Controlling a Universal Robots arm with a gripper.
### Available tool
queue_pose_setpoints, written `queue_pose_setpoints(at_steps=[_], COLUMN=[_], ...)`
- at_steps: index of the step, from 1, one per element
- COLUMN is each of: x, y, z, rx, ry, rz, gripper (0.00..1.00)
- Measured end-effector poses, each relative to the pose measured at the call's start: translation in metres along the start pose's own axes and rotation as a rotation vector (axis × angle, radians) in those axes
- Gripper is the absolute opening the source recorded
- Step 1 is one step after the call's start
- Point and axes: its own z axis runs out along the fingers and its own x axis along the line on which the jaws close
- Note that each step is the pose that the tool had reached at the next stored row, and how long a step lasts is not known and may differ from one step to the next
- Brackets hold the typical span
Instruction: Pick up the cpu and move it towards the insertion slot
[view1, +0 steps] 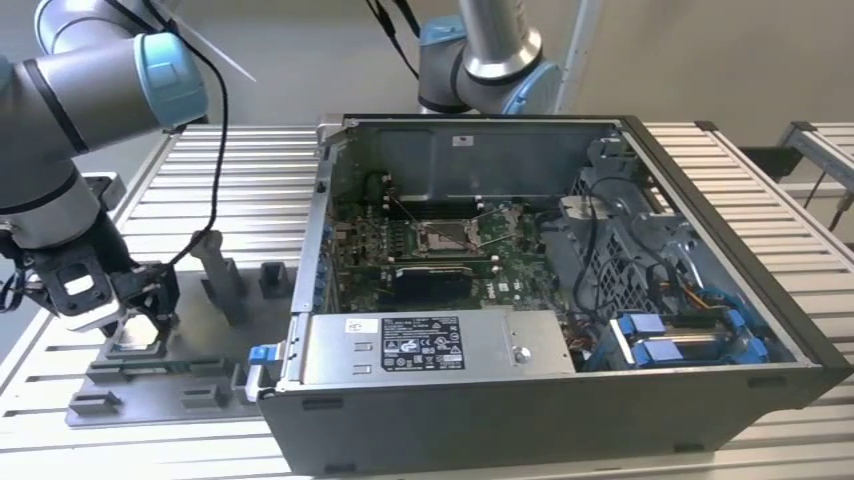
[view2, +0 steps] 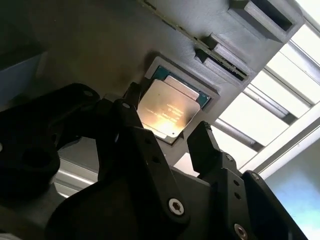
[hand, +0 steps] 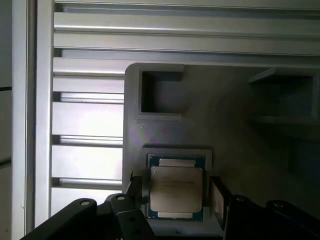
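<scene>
One cpu (hand: 176, 188), one pincer (view2: 167, 112) astride, one insertion slot (view1: 443, 235)

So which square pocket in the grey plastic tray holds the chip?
The pocket that the black gripper straddles: it holds the silvery, green-rimmed square cpu. The other square pocket is empty.

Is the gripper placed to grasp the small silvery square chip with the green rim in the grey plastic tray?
Probably yes. The open gripper straddles the silvery square cpu, a finger on each side, in both wrist views; nothing covers it in the recess of its grey plastic tray.
</scene>
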Motion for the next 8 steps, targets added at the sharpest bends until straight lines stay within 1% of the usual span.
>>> queue_pose_setpoints(at_steps=[8], x=[0.0000], y=[-0.0014], z=[0.0057], rx=[-0.0002], ry=[-0.0002], rz=[0.000], gripper=[1.00])
